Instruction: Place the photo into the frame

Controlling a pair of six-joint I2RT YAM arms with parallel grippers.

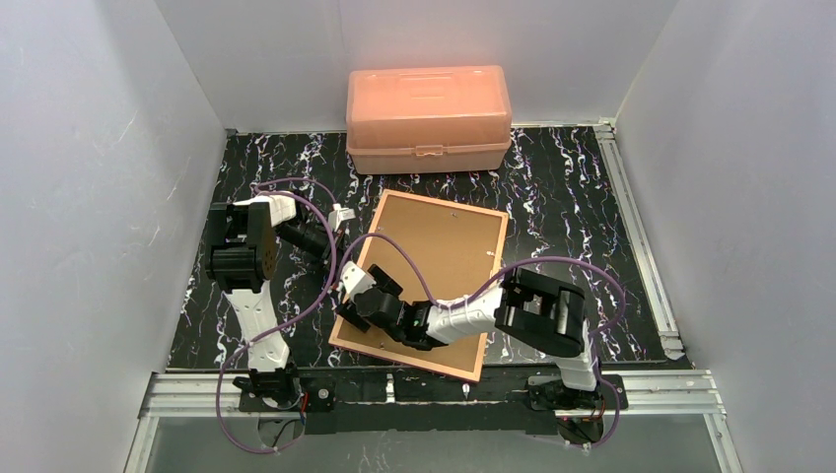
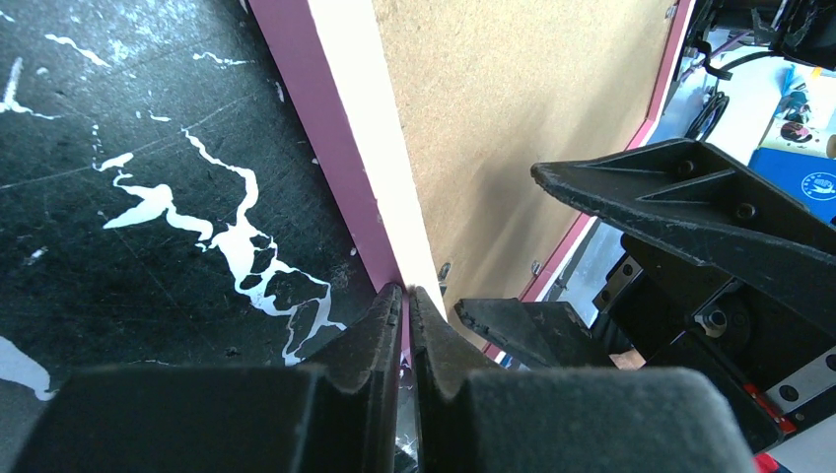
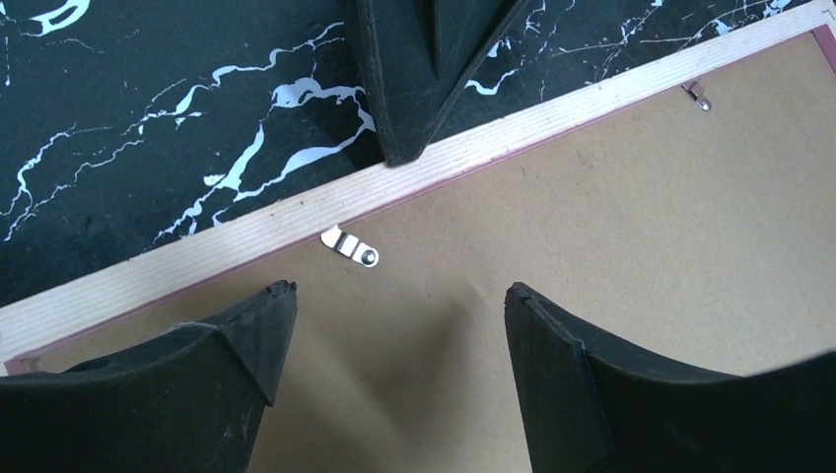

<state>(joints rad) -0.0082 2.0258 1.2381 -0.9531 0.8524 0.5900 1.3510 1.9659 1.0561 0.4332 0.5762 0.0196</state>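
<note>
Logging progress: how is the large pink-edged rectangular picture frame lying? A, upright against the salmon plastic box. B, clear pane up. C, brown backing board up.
C: the large pink-edged picture frame lies flat, its plain brown backing board facing the camera above.

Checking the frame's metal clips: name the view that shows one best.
Right wrist: a clip lies large and sharp at the edge of the frame. Left wrist shows clips tiny; the top view only specks.
</note>
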